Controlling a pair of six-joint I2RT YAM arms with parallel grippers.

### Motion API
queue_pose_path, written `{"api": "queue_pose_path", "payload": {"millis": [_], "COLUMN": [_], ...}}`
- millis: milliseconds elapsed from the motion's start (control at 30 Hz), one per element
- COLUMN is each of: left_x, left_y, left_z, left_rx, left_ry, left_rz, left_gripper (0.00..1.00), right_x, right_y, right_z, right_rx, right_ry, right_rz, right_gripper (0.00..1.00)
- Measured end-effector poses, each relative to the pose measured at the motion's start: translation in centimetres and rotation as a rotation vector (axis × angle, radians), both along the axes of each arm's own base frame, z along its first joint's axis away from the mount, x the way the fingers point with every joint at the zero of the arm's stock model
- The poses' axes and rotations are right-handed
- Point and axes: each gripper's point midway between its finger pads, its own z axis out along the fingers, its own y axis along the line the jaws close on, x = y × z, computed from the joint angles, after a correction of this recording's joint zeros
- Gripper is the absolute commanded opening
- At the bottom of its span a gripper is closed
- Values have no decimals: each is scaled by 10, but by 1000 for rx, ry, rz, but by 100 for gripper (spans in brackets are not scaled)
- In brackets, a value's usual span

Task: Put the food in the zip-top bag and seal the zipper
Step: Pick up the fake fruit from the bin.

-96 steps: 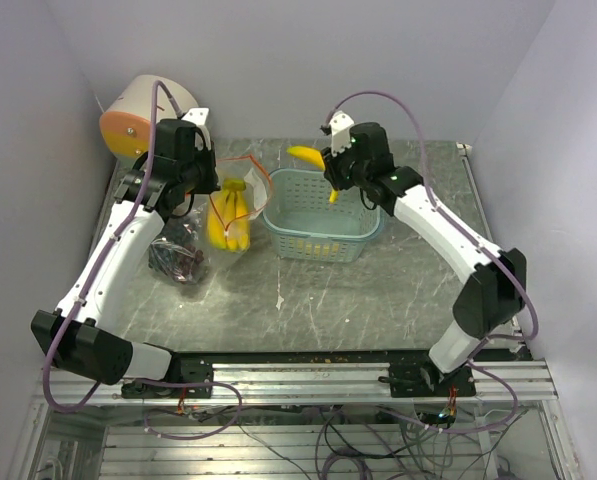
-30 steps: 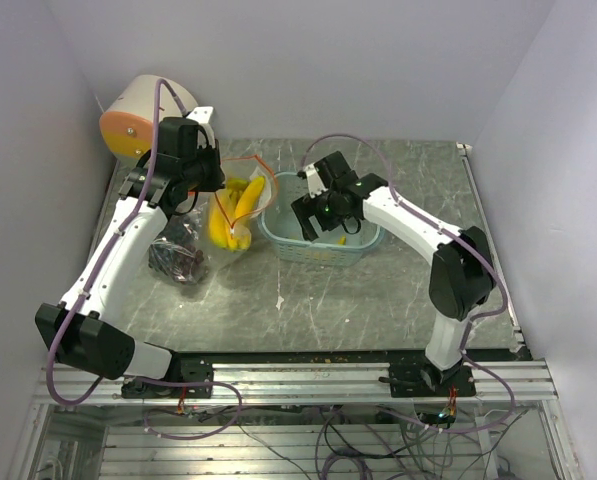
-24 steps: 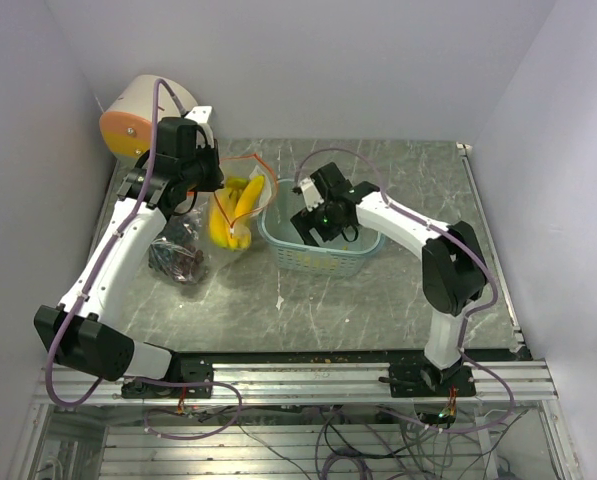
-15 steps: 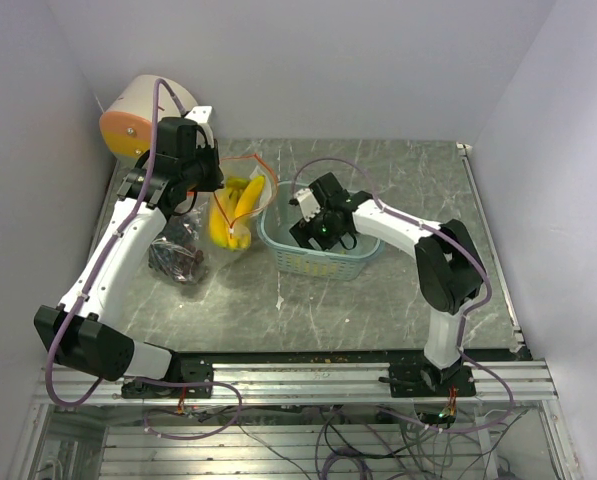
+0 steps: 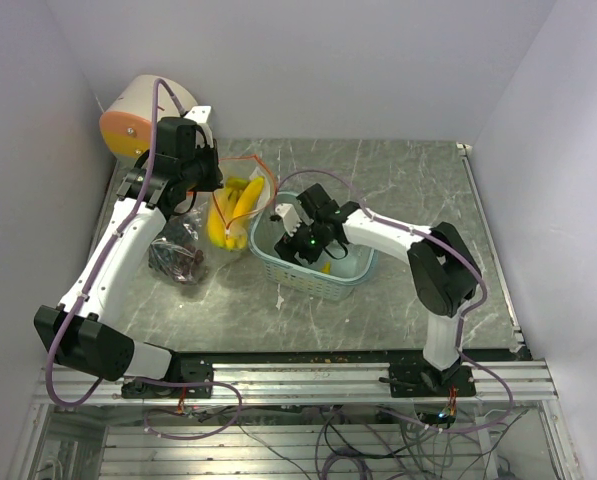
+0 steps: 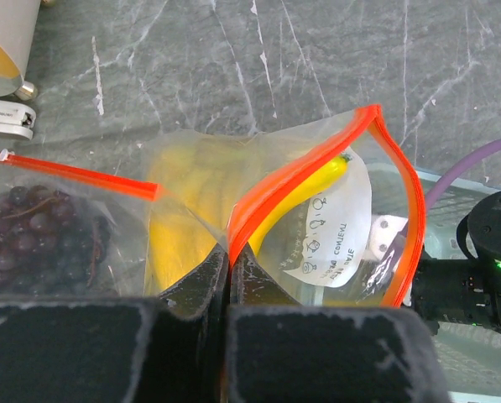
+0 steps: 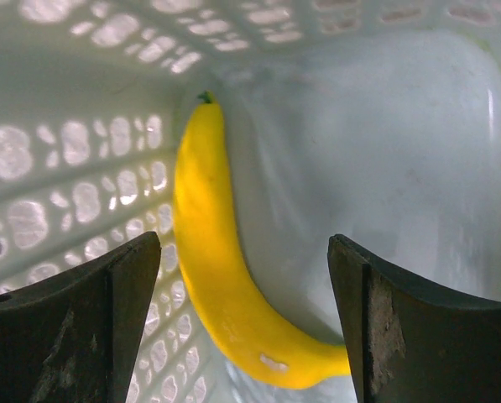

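My left gripper (image 6: 228, 256) is shut on the orange-red zipper rim (image 6: 300, 164) of the clear zip-top bag (image 5: 240, 205) and holds its mouth up and open. Yellow bananas (image 6: 183, 218) lie inside, with one more banana (image 6: 305, 189) leaning at the mouth. Dark grapes (image 6: 40, 243) sit in clear plastic left of the bag, also seen from above as grapes (image 5: 176, 258). My right gripper (image 7: 243, 252) is open, down inside the pale teal basket (image 5: 308, 285), its fingers straddling a single banana (image 7: 212, 277) that lies along the basket wall without touching it.
An orange-and-cream round object (image 5: 138, 115) stands at the back left corner. A loose red zipper strip (image 6: 82, 172) lies over the grapes' plastic. The basket wall (image 7: 65, 168) closes in around my right gripper. Enclosure walls ring the marble table (image 5: 408, 180).
My right arm swung left and dipped into the basket, which slid toward the near left and tilted. The banana it carried earlier now rests in the bag. The left arm has stayed put.
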Motion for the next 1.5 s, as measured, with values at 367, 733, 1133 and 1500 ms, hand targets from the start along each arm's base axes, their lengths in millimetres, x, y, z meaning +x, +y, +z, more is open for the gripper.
{"api": "queue_pose_path", "payload": {"millis": [367, 733, 1133, 1500], "left_x": [0, 5, 5, 5], "left_y": [1, 0, 0, 0], "left_z": [-1, -10, -12, -12], "left_rx": [3, 15, 17, 17], "left_ry": [1, 25, 33, 32], "left_rz": [3, 3, 3, 3], "left_gripper": [7, 7, 7, 7], "right_x": [-14, -9, 24, 73], "right_y": [21, 1, -16, 26], "right_z": [5, -27, -11, 221], "right_rx": [111, -86, -205, 407], "right_ry": [83, -33, -156, -304], "right_rz": [87, 6, -159, -176], "right_gripper": [79, 52, 9, 9]}}
